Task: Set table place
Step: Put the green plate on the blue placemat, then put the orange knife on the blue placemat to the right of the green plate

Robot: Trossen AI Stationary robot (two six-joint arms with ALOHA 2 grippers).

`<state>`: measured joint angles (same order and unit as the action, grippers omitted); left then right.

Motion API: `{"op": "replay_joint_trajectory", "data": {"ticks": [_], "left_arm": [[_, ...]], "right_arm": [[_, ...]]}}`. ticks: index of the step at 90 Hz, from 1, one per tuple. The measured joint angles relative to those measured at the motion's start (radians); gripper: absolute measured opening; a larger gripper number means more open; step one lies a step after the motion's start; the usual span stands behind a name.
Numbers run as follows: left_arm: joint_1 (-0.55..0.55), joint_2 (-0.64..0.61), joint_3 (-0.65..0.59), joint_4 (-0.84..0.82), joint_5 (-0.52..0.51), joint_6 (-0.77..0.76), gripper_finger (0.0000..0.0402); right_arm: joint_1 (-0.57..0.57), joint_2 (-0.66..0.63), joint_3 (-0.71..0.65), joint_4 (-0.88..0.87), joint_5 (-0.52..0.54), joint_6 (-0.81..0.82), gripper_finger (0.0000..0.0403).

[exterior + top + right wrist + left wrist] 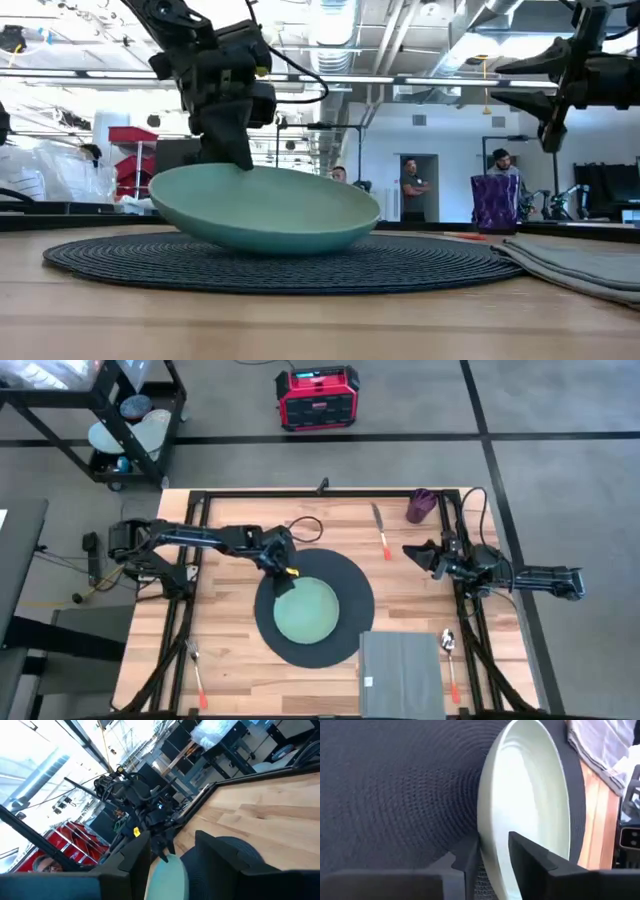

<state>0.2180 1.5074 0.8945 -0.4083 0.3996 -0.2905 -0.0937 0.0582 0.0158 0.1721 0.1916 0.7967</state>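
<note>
The plate (307,610) lies on the place (352,582) at the table (240,670) middle; napkin (402,675) just right, my left gripper (283,577) on its rim.

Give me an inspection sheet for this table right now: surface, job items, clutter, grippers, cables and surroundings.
Surface: light-wood butcher-block table, black frame rails.
Job's things: pale green round plate on the round dark woven placemat, its gripped edge tilted up; grey folded napkin overlapping the placemat edge; spoon, knife, fork.
Clutter: purple cup.
Grippers: left gripper clamps the plate rim; right gripper open, raised above the table.
Cables: black cable looping behind the left arm.
Surroundings: red power unit, black cart, people in the background.
</note>
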Motion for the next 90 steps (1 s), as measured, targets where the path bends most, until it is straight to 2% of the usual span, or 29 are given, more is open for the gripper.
{"op": "replay_joint_trajectory", "data": {"ticks": [24,40,49,56,64,71,78,90], "left_arm": [[0.0,0.0,0.002,-0.009,-0.008,0.079,0.0132],[0.003,0.0,0.002,-0.01,-0.065,0.115,0.0139],[0.021,0.0,0.002,0.006,-0.089,0.137,0.014],[0.049,0.0,0.011,-0.004,-0.132,0.122,0.014],[0.091,0.0,0.041,-0.008,-0.155,0.09,0.014],[0.128,0.0,0.065,-0.012,-0.158,0.083,0.0139],[0.159,0.0,0.093,-0.013,-0.159,0.088,0.0139],[0.196,0.0,0.125,0.021,-0.158,0.093,0.0139]], "right_arm": [[0.001,0.0,0.0,-0.007,-0.037,0.008,0.0141],[-0.006,0.0,0.0,-0.009,-0.034,0.008,0.0141],[-0.03,0.002,0.0,-0.026,0.027,0.054,0.0141],[-0.067,0.014,0.022,-0.136,0.102,0.119,0.014],[-0.129,0.051,0.101,-0.362,0.122,0.161,0.0126],[-0.183,0.122,0.208,-0.515,0.054,0.106,0.0096],[-0.229,0.222,0.332,-0.574,-0.036,-0.034,0.0058],[-0.303,0.403,0.538,-0.598,-0.032,-0.233,0.0008]]}}
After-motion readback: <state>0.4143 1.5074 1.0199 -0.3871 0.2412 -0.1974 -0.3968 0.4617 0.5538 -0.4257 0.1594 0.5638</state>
